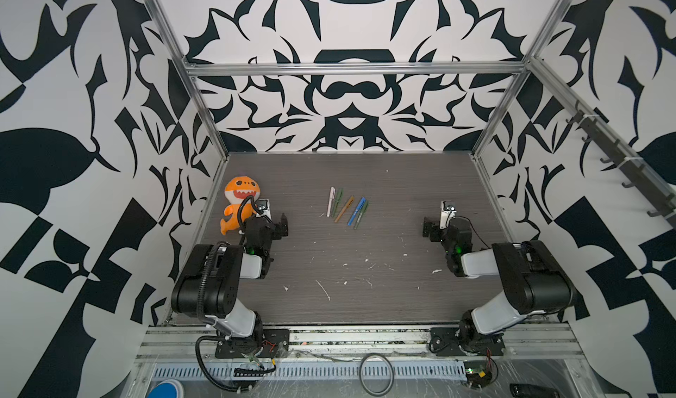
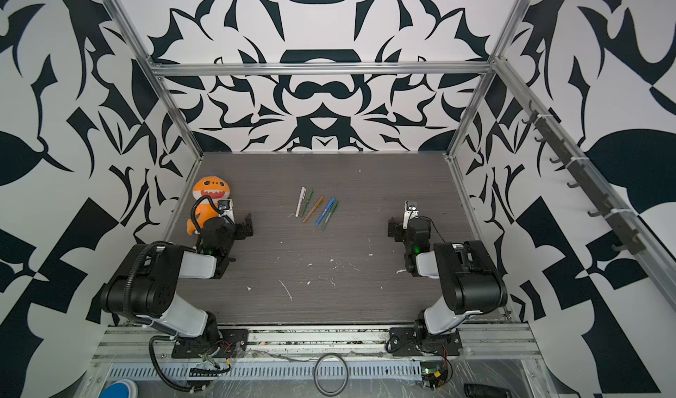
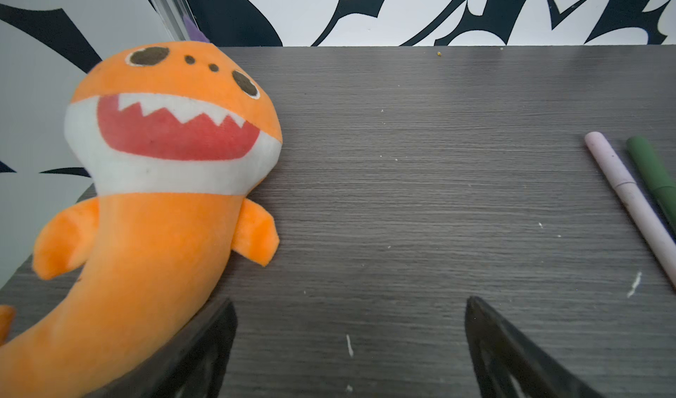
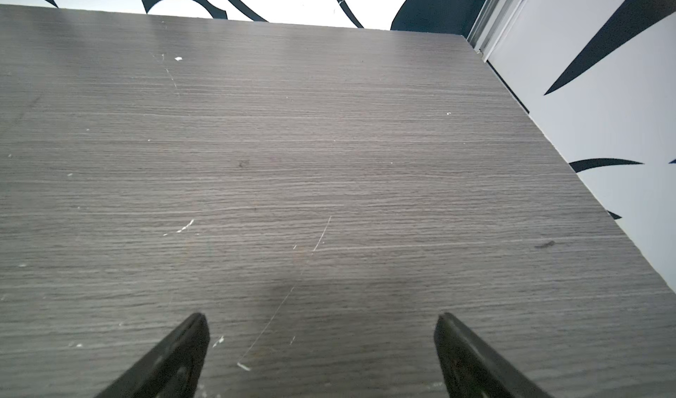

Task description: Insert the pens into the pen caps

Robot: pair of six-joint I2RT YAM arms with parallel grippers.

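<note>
Evidently, in both top views, the five pens [image 1: 347,207] lie fanned at mid-desk [image 1: 329,275], seemingly capped. That would explain why the left gripper [image 1: 284,226] and right gripper [image 1: 427,228] rest near the side edges, jaws wide, empty.

The left wrist view shows the pink pen [image 3: 629,202] wearing its cap [image 3: 603,158] beside a green pen [image 3: 651,169], with an orange plush toy [image 3: 164,151] by the desk's left edge.

The right wrist view shows bare desk between splayed fingers [image 4: 175,352].

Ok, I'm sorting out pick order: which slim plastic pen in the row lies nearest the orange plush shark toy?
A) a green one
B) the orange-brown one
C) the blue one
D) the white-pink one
D: the white-pink slim plastic pen ends the row on the side of the orange plush shark toy.
</note>
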